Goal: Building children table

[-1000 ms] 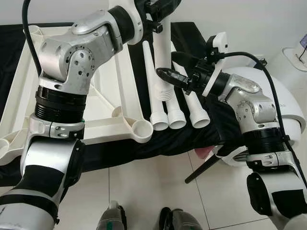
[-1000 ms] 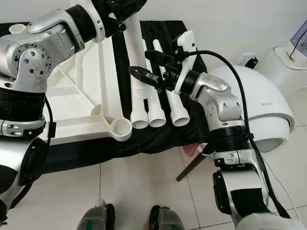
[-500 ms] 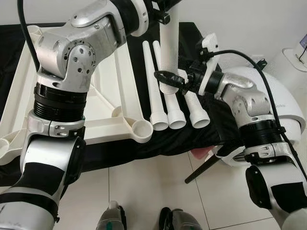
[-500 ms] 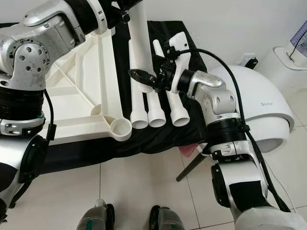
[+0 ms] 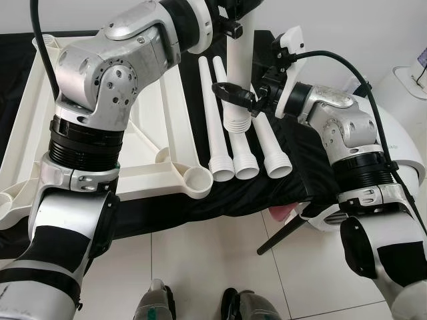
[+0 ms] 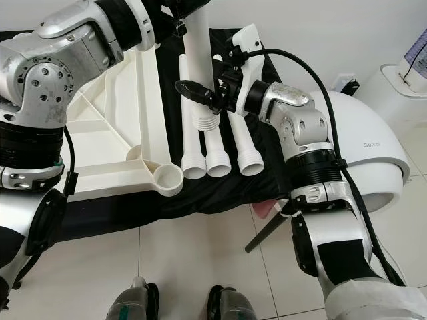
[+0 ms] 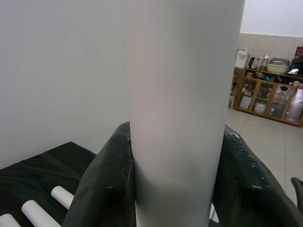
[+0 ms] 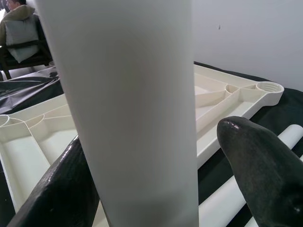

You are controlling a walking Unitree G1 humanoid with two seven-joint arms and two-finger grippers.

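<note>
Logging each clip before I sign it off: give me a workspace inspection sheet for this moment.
Surface: black cloth covering the work table.
Job's things: upside-down white tabletop; three white legs lying side by side; a fourth leg held upright.
Clutter: nothing seen.
Grippers: left pincer shut on the held leg; right pincer open around its lower part.
Cables: black cable along the right arm.
Surroundings: white domed appliance, tiled floor, wooden cabinet.

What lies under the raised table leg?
Under the raised leg, held by the left gripper, three more legs lie on black cloth. The right gripper covers part of them.
</note>
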